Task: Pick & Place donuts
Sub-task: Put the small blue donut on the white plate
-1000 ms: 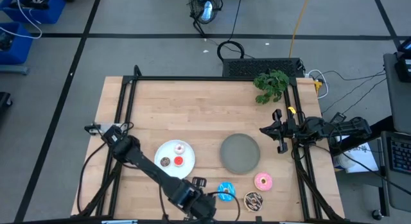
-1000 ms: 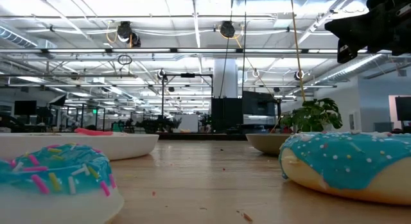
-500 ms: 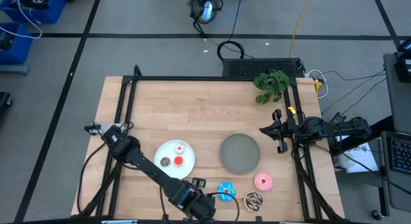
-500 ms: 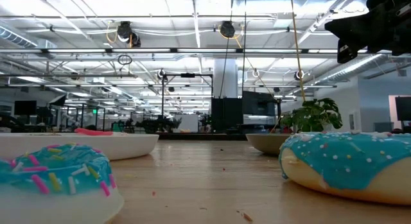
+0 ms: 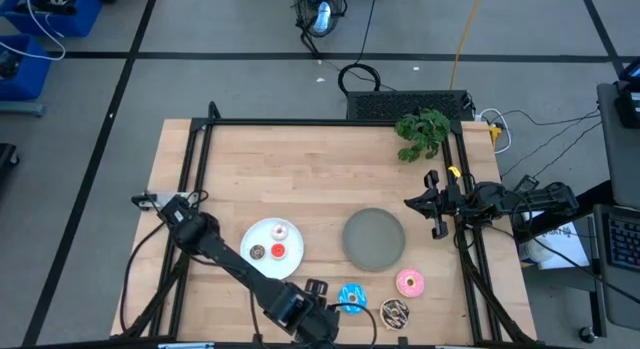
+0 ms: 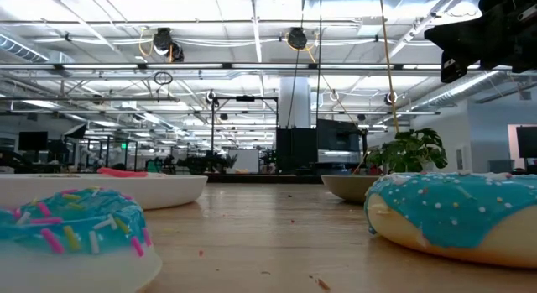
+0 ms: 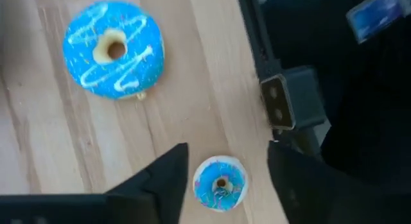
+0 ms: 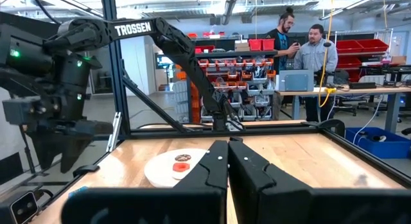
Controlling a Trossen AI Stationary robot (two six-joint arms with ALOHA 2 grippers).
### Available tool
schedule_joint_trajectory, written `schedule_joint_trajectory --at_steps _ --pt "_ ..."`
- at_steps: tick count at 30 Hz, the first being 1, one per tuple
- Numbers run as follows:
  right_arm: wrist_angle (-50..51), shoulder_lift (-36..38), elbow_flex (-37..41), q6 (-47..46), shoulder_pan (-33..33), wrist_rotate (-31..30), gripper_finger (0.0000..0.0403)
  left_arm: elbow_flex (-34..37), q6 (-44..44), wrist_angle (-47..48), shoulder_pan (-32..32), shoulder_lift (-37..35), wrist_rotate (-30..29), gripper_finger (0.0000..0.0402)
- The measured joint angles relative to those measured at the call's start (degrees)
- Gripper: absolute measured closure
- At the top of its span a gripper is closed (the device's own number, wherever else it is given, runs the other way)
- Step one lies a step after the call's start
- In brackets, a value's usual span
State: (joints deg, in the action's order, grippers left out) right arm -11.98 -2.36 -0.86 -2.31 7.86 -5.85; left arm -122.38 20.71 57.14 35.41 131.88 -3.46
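Left gripper (image 7: 221, 179) is spread wide above the tiny blue donut (image 7: 220, 183), which lies on the bare wood directly between the two dark fingers (image 7: 168, 178) without touching either. That donut is a small ring with blue icing, fine coloured sprinkles, a pale rim and a small centre hole; it lies flat, hole facing up, and as a round ring it has no discernible long axis. Just ahead of the fingertips lies the larger blue donut (image 7: 113, 49), also flat, with white icing drizzle and a tan hole; in the high view it (image 5: 351, 296) sits immediately beside the gripper at the table's near edge. Beyond it, farther from the gripper, are the brown sprinkled donut (image 5: 395, 312) and the pink donut (image 5: 410, 282). Well apart stands the white plate (image 5: 262, 232) carrying three tiny donuts, with the grey plate (image 5: 374, 238) beside it. Right gripper (image 8: 227, 161) waits at the table's right edge, fingers pressed together with nothing between them.
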Motion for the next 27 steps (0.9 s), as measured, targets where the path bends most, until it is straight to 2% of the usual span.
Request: schedule_joint_trajectory --at_steps 5,9,13,18,27 --pt "0.06 -0.03 -0.01 -0.01 0.0 -0.01 0.0403 0.04 0.82 -0.21 0.84 1.97 -0.15 0.0123" --pt "0.17 -0.14 -0.01 -0.01 0.0 0.0 0.0403 0.04 0.61 0.84 1.55 3.81 0.31 0.0099" --pt "0.19 -0.19 0.0 -0.01 0.01 0.0 0.0403 0.04 0.82 4.26 2.29 5.04 -0.02 0.0089" --pt "0.19 -0.2 -0.01 0.0 0.0 0.0 0.0403 0.04 2.79 6.01 2.69 4.93 -3.5 0.0078" --pt "0.28 -0.18 0.0 -0.01 0.0 -0.02 0.0403 0.15 -0.17 6.21 2.52 8.64 -2.07 0.0075"
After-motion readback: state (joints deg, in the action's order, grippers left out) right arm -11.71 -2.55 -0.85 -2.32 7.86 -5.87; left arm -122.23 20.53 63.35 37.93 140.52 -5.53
